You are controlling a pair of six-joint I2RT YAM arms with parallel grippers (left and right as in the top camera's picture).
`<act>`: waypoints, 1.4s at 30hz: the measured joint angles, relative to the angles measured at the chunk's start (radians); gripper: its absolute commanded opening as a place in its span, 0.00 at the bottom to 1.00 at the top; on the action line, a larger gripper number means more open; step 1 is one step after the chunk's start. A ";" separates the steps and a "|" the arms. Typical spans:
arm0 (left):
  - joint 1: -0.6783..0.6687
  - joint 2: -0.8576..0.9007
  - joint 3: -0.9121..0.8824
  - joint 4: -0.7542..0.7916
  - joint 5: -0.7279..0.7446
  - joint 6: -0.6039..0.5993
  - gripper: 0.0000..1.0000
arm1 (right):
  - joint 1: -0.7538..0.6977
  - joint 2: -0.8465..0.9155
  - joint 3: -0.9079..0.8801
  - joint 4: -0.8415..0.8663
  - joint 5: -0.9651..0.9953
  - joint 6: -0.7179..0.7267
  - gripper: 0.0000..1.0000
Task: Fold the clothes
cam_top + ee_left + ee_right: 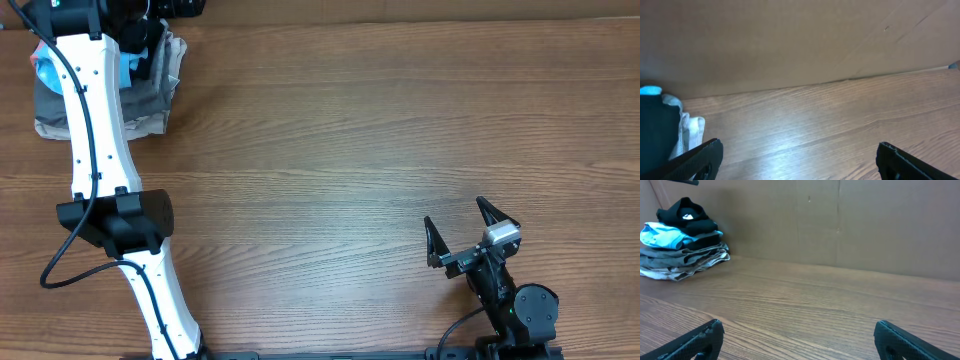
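The black shirt [687,214] is found bunched atop a pile, on a light blue shirt [665,235] and grey-beige folded garments [685,260], at the wooden table's [350,150] far left corner. The left gripper [799,152] is held spread above the pile, apparently not touching it. The right gripper [798,330] is likewise spread and empty, well apart.
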 measured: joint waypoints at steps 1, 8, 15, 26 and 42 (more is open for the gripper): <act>0.000 -0.001 -0.001 -0.007 0.000 0.000 1.00 | 0.000 0.000 0.000 0.000 0.000 0.000 1.00; -0.007 -0.190 -0.236 -0.016 -0.009 0.000 1.00 | 0.000 0.000 0.000 0.000 0.000 0.000 1.00; -0.011 -0.640 -0.607 0.036 -0.189 0.000 1.00 | 0.000 0.000 0.000 0.000 0.000 0.000 1.00; -0.010 -1.219 -1.472 0.714 -0.327 0.011 1.00 | 0.000 0.000 0.000 0.000 0.000 0.000 1.00; -0.010 -1.997 -2.517 1.187 -0.326 0.011 1.00 | 0.000 0.000 0.000 0.000 0.000 -0.003 1.00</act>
